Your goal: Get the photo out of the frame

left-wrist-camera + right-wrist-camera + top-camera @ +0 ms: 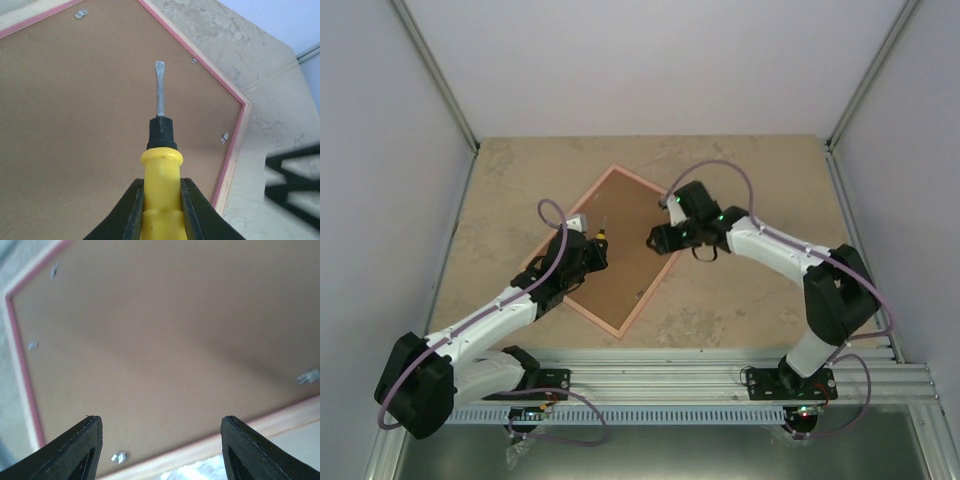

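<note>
Our left fingers [132,210] clamped the yellow screwdriver [161,165]; our right fingers [80,445] stood wide, empty, above the frame [625,215], face down, central on the bench [720,300], photo hidden beneath. We judged it best to slip the blade [159,90] flat under a metal tab [225,136], levering gently.

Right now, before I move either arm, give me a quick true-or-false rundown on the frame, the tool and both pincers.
1. The frame lies brown back up. True.
2. The left pincer is empty. False: it is shut on a yellow-handled screwdriver.
3. The right pincer is open above the frame's back. True.
4. The photo lies in plain view beside the frame. False: no photo is in view; the backing board sits in the frame, with metal tabs at its edge.
5. The screwdriver's tip is wedged under a tab. False: it points over bare board, apart from the tabs.
</note>
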Action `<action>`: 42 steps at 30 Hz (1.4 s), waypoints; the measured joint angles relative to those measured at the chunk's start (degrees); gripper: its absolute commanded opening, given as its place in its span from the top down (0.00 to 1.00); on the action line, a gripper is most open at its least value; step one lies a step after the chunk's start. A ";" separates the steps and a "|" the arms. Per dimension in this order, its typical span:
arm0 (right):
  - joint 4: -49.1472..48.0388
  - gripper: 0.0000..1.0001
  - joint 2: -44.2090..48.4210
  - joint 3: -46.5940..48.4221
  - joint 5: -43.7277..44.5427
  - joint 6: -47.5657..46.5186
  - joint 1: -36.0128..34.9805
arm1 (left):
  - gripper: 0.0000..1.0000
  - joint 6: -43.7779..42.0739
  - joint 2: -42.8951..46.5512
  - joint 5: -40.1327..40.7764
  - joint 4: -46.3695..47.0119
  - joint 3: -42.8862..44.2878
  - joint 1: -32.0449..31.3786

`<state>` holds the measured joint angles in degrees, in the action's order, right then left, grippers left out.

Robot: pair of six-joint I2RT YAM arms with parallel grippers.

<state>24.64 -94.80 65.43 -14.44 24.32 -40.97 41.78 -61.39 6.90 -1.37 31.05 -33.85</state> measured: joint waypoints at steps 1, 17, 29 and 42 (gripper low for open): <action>0.20 0.34 -0.55 1.57 -0.13 -1.07 1.84 | 1.00 0.00 0.00 -0.13 0.00 -0.02 0.00; -1.51 0.34 -25.81 23.32 -0.11 -12.90 18.56 | 1.00 -0.02 -0.20 -1.51 0.46 -0.28 0.00; 0.37 0.38 -36.63 34.23 -0.13 -18.58 20.59 | 1.00 -0.02 -0.20 -1.68 0.52 -0.28 0.00; -0.44 0.67 -36.41 32.83 -0.09 -20.24 20.55 | 1.00 -0.02 -0.04 -2.36 1.36 -0.31 0.00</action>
<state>24.21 -131.22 98.26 -14.52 4.08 -20.43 41.76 -61.43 4.54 -0.01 30.74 -33.85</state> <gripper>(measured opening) 0.358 0.168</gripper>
